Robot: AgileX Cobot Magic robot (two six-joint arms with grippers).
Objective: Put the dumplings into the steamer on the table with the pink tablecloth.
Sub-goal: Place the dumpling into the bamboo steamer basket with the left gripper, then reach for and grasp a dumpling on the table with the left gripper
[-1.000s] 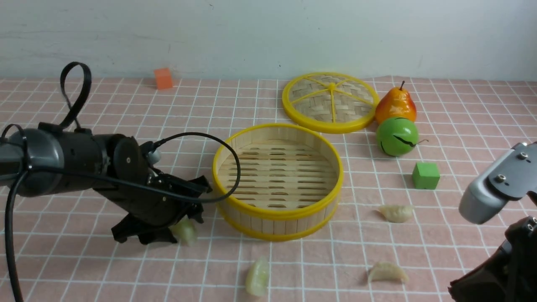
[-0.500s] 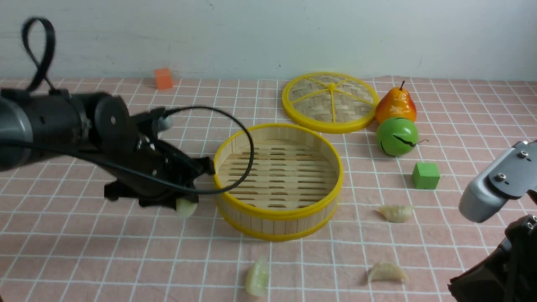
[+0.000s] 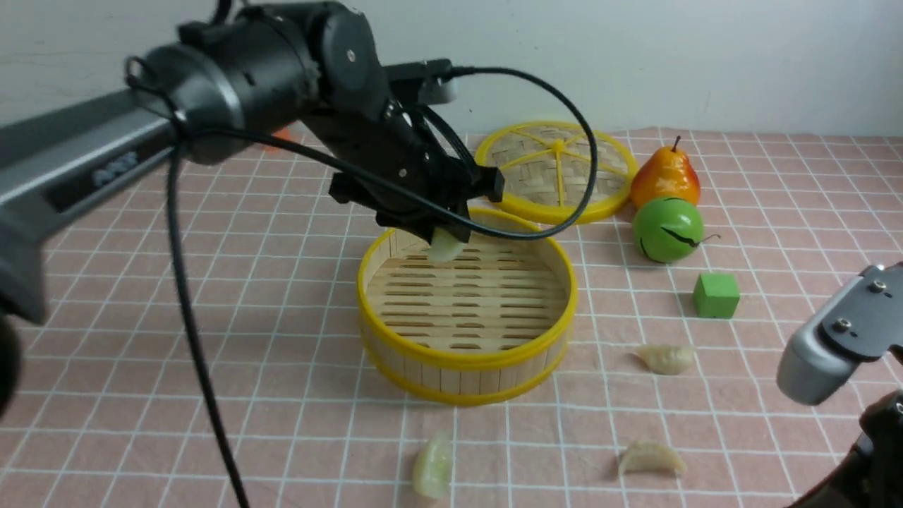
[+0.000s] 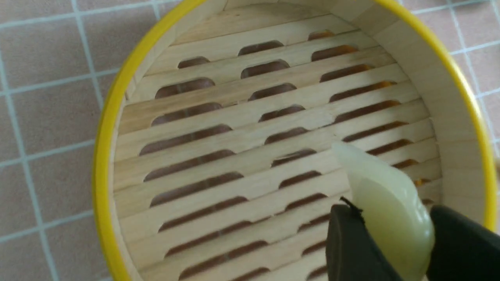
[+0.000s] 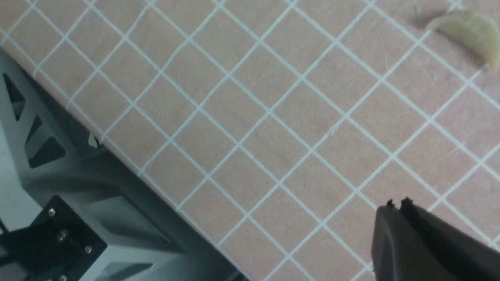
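Above the back part of the round bamboo steamer with yellow rims (image 3: 465, 363), our left jaws hold a small pale green dumpling (image 3: 446, 247). The jaws are closed part way, with one black jaw on each side of it. The tip of the dumpling points down. In the left wrist view this dumpling (image 4: 390, 210) hangs over the wooden slats of the steamer (image 4: 102, 156) and does not touch them.

The steamer stands in the middle of the worktop, on the pink tablecloth with thin white lines (image 3: 141, 339). Three more dumplings lie on the cloth outside the steamer. A second pale green dumpling (image 3: 432, 466) lies in front of the steamer, close to us. A cream dumpling (image 3: 650, 458) lies to the right of that one. Another cream dumpling (image 3: 667, 358) lies just right of the steamer, near the small green cube (image 3: 716, 295).

Behind the steamer lies the flat woven lid with a yellow rim (image 3: 554, 166). Next to the lid, on its right, stands an orange and yellow toy pear (image 3: 665, 176). A round green toy fruit (image 3: 667, 229) sits right in front of the pear.

Our right jaws are well above the near right corner of the worktop. In the right wrist view their black tips are pressed together with nothing between them, over the cloth. One cream dumpling (image 5: 468, 31) lies well apart from them, and we cannot tell which of the two it is.
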